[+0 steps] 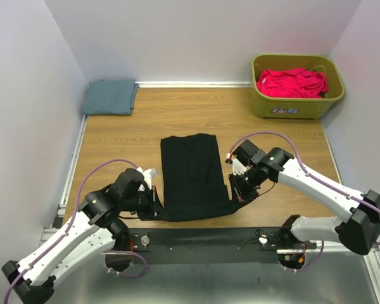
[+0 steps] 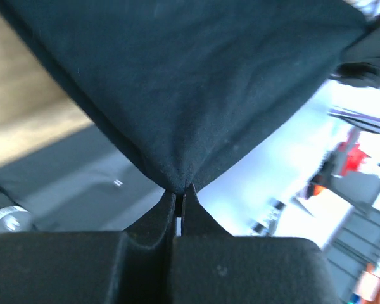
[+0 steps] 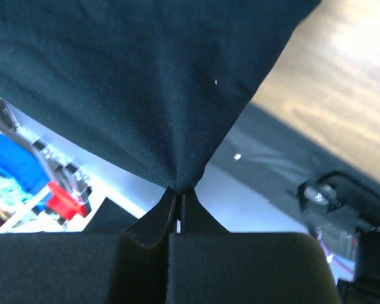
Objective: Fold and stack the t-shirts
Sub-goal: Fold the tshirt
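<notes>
A black t-shirt (image 1: 191, 174) lies folded into a long strip in the middle of the wooden table, its near end lifted. My left gripper (image 1: 156, 204) is shut on the near left corner of the black t-shirt (image 2: 190, 95), the cloth pulled taut from the pinch. My right gripper (image 1: 238, 192) is shut on the near right corner of the same shirt (image 3: 145, 82). A slate blue-grey t-shirt (image 1: 109, 97) lies folded at the far left corner. A pink-red t-shirt (image 1: 291, 83) sits bunched in the olive-green tub (image 1: 296, 106) at the far right.
White walls close in the table on three sides. A black rail (image 1: 202, 240) with the arm bases runs along the near edge. The wooden table (image 1: 114, 139) shows bare boards between the shirts.
</notes>
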You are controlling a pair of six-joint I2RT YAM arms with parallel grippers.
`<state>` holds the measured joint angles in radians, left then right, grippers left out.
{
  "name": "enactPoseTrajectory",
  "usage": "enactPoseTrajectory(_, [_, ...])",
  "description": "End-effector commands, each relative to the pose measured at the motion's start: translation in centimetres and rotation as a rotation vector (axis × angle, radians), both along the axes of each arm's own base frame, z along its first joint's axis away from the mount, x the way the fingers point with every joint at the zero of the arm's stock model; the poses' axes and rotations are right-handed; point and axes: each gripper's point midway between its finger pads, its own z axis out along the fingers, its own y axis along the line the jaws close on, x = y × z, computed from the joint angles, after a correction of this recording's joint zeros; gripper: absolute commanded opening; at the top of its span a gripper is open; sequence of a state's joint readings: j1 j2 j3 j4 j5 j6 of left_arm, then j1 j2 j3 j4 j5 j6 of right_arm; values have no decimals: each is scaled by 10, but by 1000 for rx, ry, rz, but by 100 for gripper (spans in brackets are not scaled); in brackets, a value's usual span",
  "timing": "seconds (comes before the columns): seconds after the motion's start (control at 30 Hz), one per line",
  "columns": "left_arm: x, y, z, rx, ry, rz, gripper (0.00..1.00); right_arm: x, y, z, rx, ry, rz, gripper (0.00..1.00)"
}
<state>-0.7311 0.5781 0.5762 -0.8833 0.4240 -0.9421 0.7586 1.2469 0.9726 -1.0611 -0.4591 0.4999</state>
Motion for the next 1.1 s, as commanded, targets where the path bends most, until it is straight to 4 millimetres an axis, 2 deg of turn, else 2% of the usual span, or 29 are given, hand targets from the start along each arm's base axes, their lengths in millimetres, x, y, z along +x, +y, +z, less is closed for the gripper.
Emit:
enactPoseTrajectory(0.0, [-19,3,20,-17,98,17,0,-11,-6,19,-25,41,-2,0])
enactPoseTrajectory(0.03, [-12,3,23,1,75,21,0,-1,-3,26,-33,4,-5,1])
enactPoseTrajectory(0.07, [-1,-1,38,-2,22,25,0,8,-2,30,-48,-32,-7,1])
enactPoseTrajectory(0.13, [22,-3,44,55,-59,46,0,30,0,41,-87,-106,-18,1])
enactPoseTrajectory(0.17, [34,-5,42,103,-78,41,0,52,5,48,-117,-172,-39,1])
enactPoseTrajectory(0.2, [47,-9,57,98,-132,55,0,63,9,54,-120,-204,-46,1])
enactPoseTrajectory(0.23, [64,-8,51,159,-150,93,0,74,10,57,-127,-234,-55,1])
enactPoseTrajectory(0.27, [77,-9,61,168,-203,91,0,90,18,65,-117,-260,-66,1])
enactPoseTrajectory(0.37, [106,-7,62,221,-243,130,0,113,27,77,-108,-310,-88,0])
enactPoseTrajectory(0.43, [125,-7,70,226,-297,135,0,128,37,84,-85,-332,-93,1])
enactPoseTrajectory(0.53, [158,5,78,236,-361,183,0,147,44,88,-67,-344,-107,1])
enactPoseTrajectory(0.6, [179,14,84,244,-414,208,0,159,46,88,-61,-358,-114,1])
enactPoseTrajectory(0.83, [227,21,68,269,-444,228,0,204,48,68,-78,-367,-140,0])
enactPoseTrajectory(1.0, [264,21,73,241,-514,246,0,244,39,49,-51,-346,-205,0])
enactPoseTrajectory(1.07, [280,24,64,248,-505,252,0,256,34,41,-55,-341,-223,1])
